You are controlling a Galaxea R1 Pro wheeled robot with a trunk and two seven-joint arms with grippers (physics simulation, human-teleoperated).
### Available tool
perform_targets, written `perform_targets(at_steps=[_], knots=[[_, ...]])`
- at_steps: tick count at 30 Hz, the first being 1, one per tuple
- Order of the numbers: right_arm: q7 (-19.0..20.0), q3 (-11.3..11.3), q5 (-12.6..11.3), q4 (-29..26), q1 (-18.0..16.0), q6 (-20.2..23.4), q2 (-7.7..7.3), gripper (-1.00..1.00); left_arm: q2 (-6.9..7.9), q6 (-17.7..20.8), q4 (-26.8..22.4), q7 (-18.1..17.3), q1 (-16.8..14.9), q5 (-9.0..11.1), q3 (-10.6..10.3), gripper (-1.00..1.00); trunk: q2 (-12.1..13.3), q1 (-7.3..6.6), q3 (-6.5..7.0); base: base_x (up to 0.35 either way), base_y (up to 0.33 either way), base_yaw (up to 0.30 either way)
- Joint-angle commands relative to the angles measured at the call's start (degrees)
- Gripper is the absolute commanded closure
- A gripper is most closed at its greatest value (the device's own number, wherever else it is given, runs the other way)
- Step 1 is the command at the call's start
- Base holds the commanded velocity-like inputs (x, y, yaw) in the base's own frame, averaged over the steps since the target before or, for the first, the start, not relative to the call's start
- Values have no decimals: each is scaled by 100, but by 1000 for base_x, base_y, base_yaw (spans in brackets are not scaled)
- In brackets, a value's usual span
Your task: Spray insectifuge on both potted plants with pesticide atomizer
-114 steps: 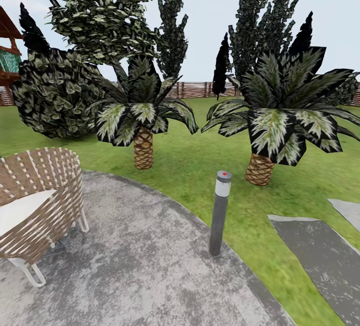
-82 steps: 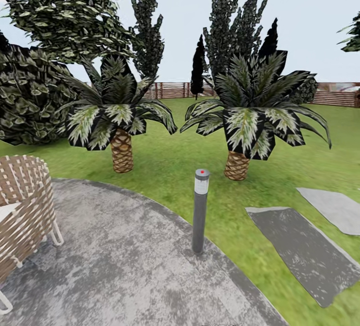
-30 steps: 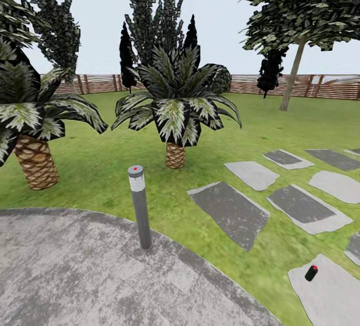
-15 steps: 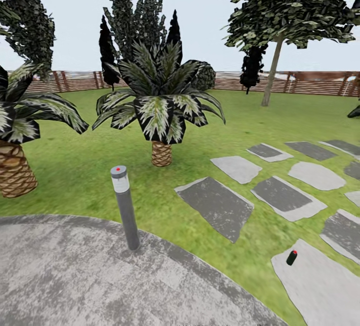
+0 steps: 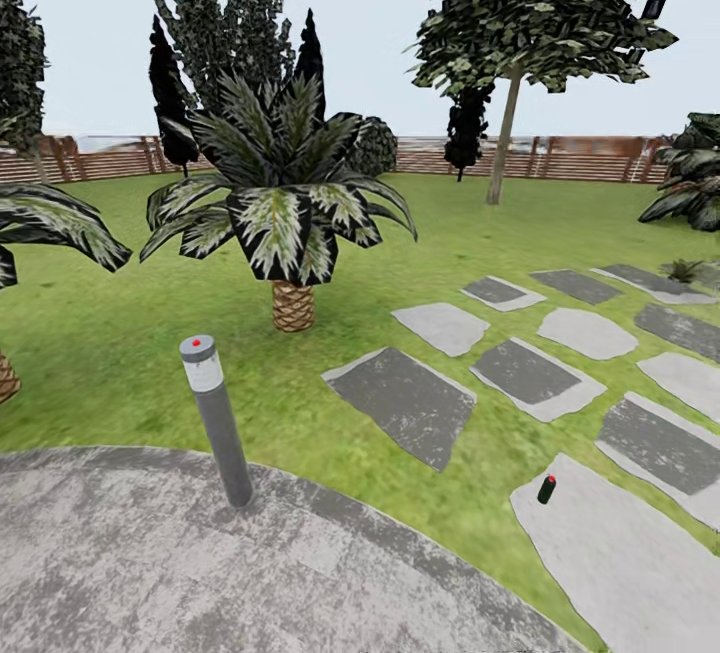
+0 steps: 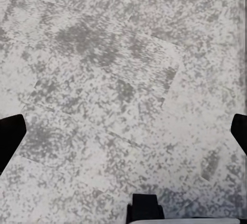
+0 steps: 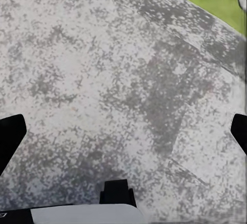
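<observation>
Grey patio [image 5: 200,573] underfoot; pesticide atomizer [image 5: 546,490] on stepping slab [image 5: 620,553]

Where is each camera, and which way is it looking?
Head view: on the robot's head, facing forward and down over the lawn, stepping slabs, bollard and pesticide atomizer; none of the robot's own body there.
Left wrist view: on the left arm, facing the patio; dark fingertips at the edges.
Right wrist view: same, fingertips too.
Shared: grey patio paving.

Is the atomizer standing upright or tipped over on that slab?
Standing, slightly tilted. The pesticide atomizer rests base-down on the far end of the grey stepping slab, its red-lit top pointing up.
</observation>
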Motion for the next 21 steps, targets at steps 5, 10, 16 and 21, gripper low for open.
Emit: perform_targets(at_steps=[5, 10, 16, 21], knots=[[-5, -192, -1, 3, -3, -17, -3, -100, -3, -26, 3, 4, -5, 12, 4, -100, -3, -1, -38, 0, 0, -219], [2, -376, 1, 9, -5, -16, 0, -100, -4, -28, 4, 4, -8, 16, 4, -100, -3, -1, -71, 0, 0, -219], [9, -412, 8, 11, -4, -15, 0, -100, -4, -34, 4, 4, -11, 22, 3, -100, -3, -1, -112, 0, 0, -219], [14, -415, 8, 11, -4, -15, 0, -100, -4, -36, 4, 4, -10, 22, 2, -100, -3, -1, -146, 0, 0, -219]])
